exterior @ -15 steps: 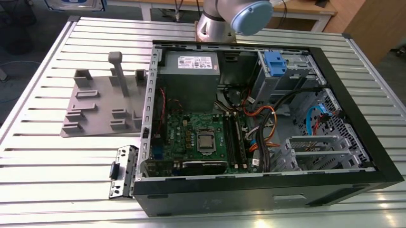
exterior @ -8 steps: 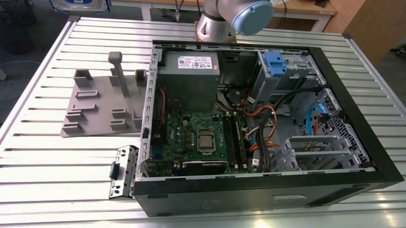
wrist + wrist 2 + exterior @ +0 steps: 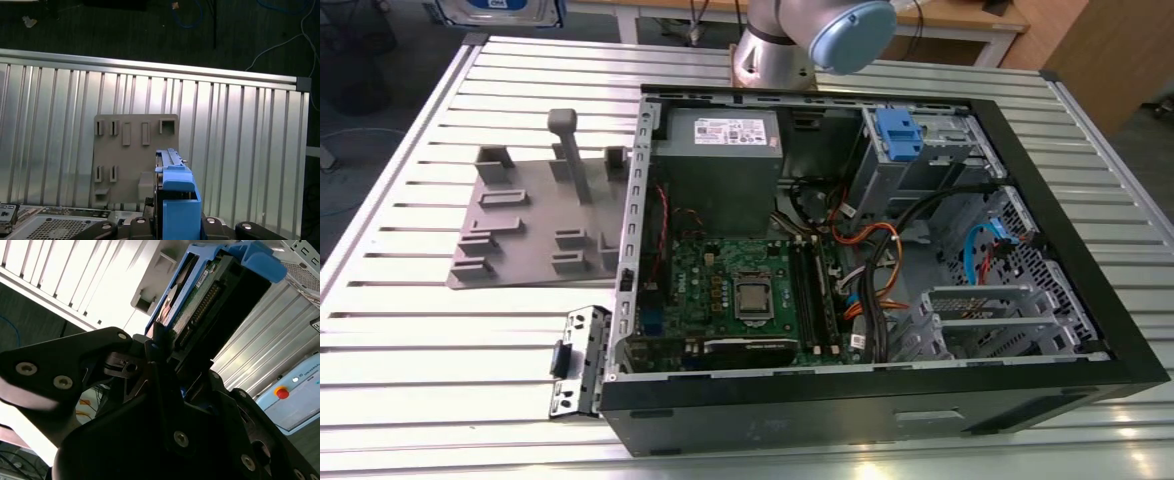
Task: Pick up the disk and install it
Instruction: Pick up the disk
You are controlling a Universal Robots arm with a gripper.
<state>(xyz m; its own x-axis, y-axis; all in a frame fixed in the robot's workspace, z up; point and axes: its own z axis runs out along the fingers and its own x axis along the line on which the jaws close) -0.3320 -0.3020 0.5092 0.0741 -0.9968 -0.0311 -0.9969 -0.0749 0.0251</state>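
The disk (image 3: 200,300) is a flat drive in a blue plastic frame, gripped edge-on between my black fingers (image 3: 150,365). In the first wrist view the disk (image 3: 177,200) hangs high above the slatted table, over the edge of the grey fixture plate (image 3: 135,150). My gripper (image 3: 175,227) is shut on it from both sides. In the exterior view the disk (image 3: 498,10) shows its white-and-blue label at the upper edge, on the exterior view's left, well above the table.
An open computer case (image 3: 1074,250) lies on the slatted metal table (image 3: 400,330), with a motherboard, cables, a grey power supply (image 3: 716,150) and a blue tab (image 3: 897,135) at the drive bay. The grey fixture plate (image 3: 540,220) lies beside it. The arm's base (image 3: 787,40) stands behind.
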